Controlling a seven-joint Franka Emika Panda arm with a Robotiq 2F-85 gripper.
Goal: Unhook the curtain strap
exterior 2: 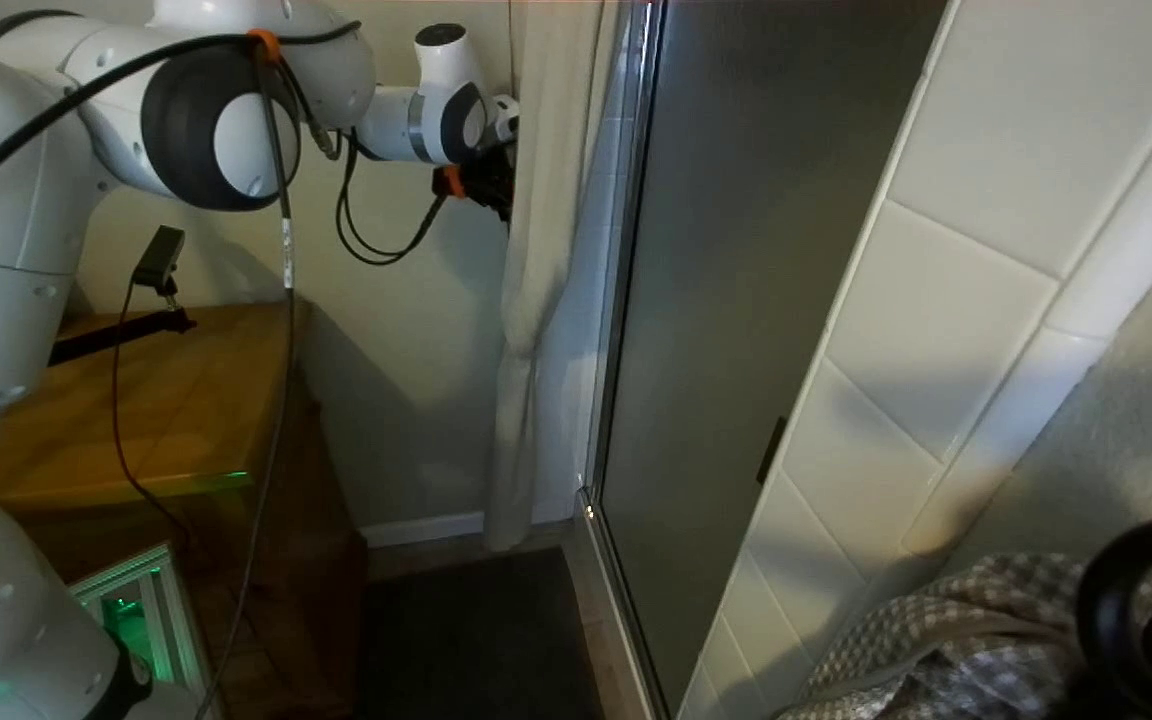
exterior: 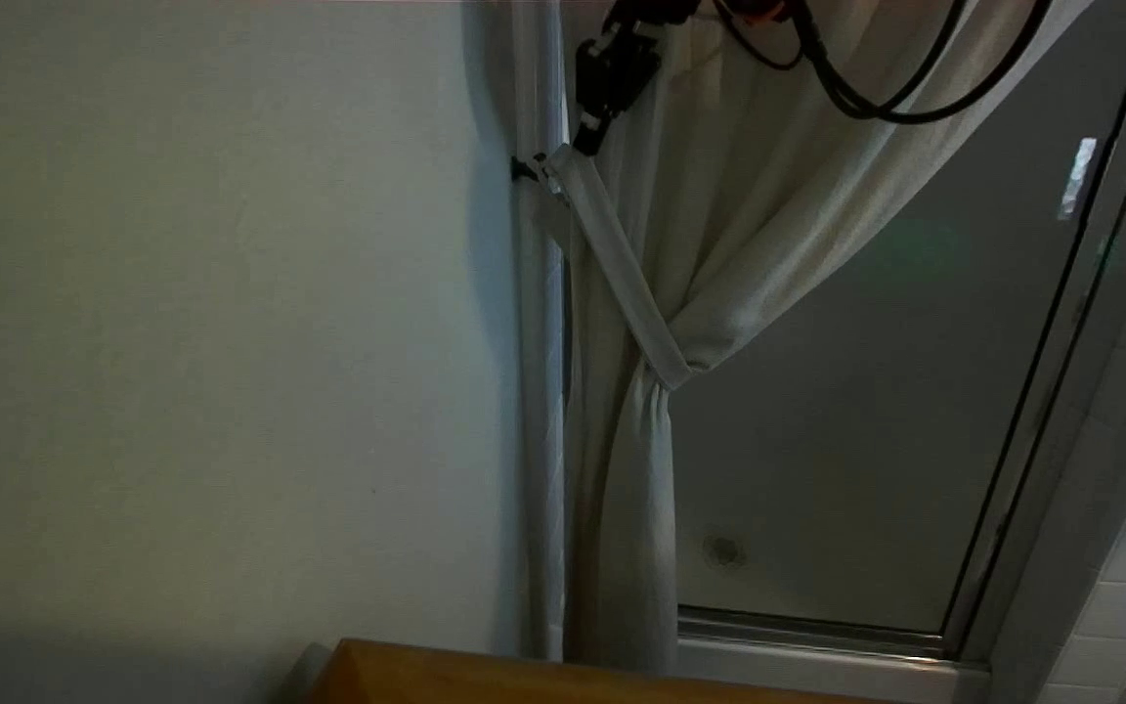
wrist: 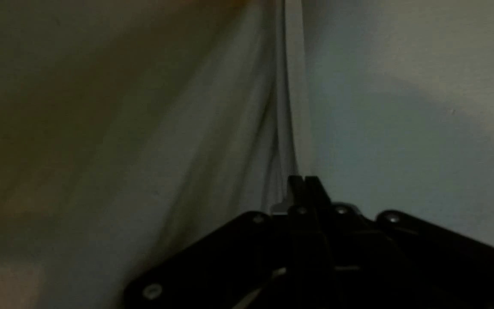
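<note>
The curtain strap point(exterior: 622, 269) is a narrow cream band in an exterior view. It runs from a dark wall hook point(exterior: 524, 169) down and right around the gathered curtain point(exterior: 719, 225). Its upper end is beside the hook; whether it is still looped over it is unclear. My gripper point(exterior: 587, 145) points down, with its tips at the strap's upper edge, just right of the hook. In the wrist view the fingers point(wrist: 303, 178) are nearly together. That dark view shows neither strap nor hook clearly, and I cannot tell whether fabric lies between the tips.
The wall point(exterior: 231, 293) is close beside the gripper. A glass shower door point(exterior 2: 736, 250) stands beyond the curtain. A wooden dresser point(exterior 2: 166, 420) carries a small camera on a mount point(exterior 2: 158, 262). Black cables point(exterior: 915, 112) loop from the arm in front of the curtain.
</note>
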